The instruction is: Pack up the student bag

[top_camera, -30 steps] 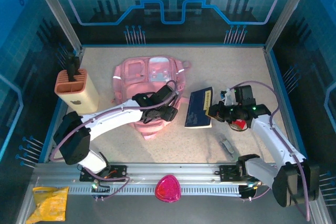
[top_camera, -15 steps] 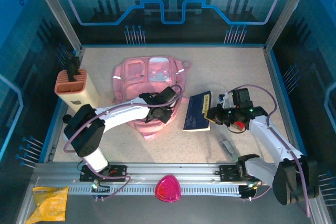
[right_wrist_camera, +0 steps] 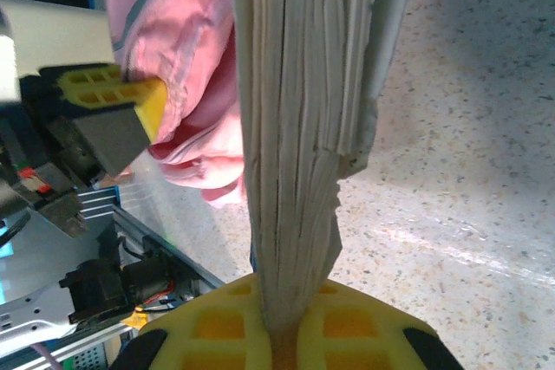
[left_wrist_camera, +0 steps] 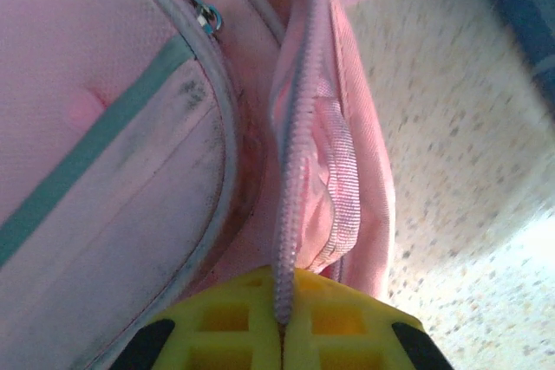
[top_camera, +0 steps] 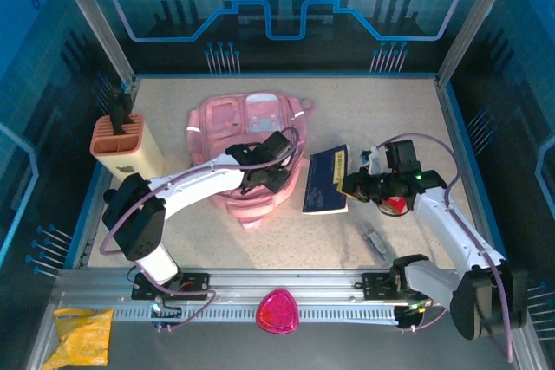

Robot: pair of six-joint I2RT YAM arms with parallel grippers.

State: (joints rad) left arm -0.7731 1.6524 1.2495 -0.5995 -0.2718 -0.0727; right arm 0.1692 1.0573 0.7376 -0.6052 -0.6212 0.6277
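The student bag (top_camera: 247, 127) lies pink and soft at mid-table. My left gripper (top_camera: 263, 181) is over its near right part. In the left wrist view its yellow jaws (left_wrist_camera: 282, 327) are shut on the bag's zipper edge (left_wrist_camera: 293, 171), which runs up from between them. A dark blue book (top_camera: 327, 181) lies to the right of the bag. My right gripper (top_camera: 349, 186) is shut on the book's right edge. The right wrist view has the book's white page block (right_wrist_camera: 295, 110) pinched in the right gripper (right_wrist_camera: 282, 335), with the bag (right_wrist_camera: 186, 49) and the left gripper's yellow finger (right_wrist_camera: 113, 93) beyond.
A beige holder (top_camera: 127, 146) with a black item stands at the left. A small grey object (top_camera: 375, 239) and a red object (top_camera: 396, 205) lie near the right arm. A magenta rounded triangle (top_camera: 277, 310) sits on the front rail, with a yellow packet (top_camera: 82, 335) at the front left.
My left gripper has gone from open to shut on the bag's zipper edge, and its wrist has shifted slightly. The right gripper and the book have barely moved.
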